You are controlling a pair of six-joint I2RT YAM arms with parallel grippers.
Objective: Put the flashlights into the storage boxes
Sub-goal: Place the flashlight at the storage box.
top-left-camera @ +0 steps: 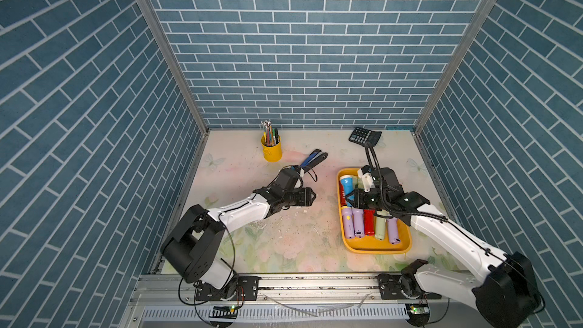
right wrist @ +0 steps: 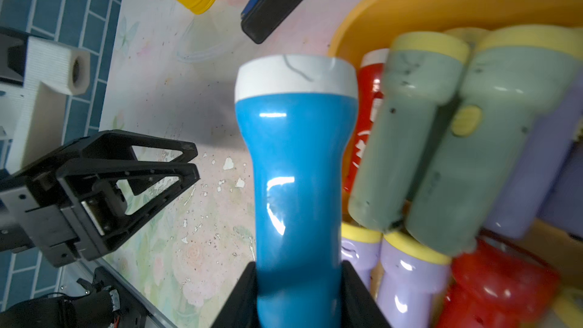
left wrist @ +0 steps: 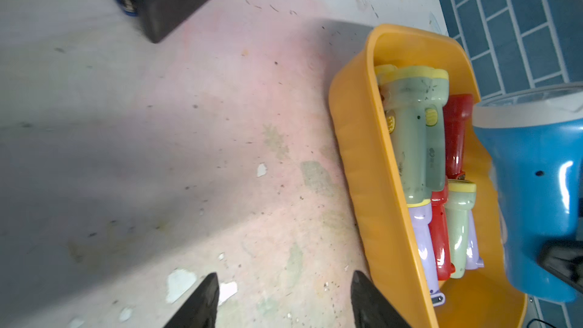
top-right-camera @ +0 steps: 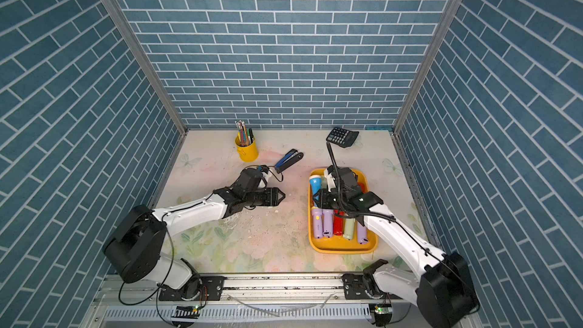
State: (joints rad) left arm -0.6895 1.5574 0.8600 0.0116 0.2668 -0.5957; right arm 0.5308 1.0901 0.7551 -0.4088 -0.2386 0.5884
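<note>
Item: blue torch, white-headed, clamped at its handle end between the jaws of right gripper. Long axis straight out ahead of that gripper, head leading, roughly parallel to the long side of yellow storage tray. Location in both top views: just inside the tray rim on the side toward the left arm, at the tray's far end, beyond the gripper's fingertips. Raised above the tray floor or resting on it: cannot tell. Stored stock below and beside the same gripper, lying side by side with long axes along the tray: lilac torch, red torch, pale green torch, further pale green ones with yellow heads stacked on top of others in the right wrist view. No torch visible outside the tray, apart from what the arms may hide. Nearer arm: right, already over the tray. Judged remaining step: lowering into the tray, then release, with risk of the head catching the rim. Left gripper: jaws apart, nothing between them, over bare tabletop, tips turned toward the tray, well apart from it. Non-task items beyond left gripper: blue-and-black stapler, yellow pen cup; beyond right gripper: calculator.
</note>
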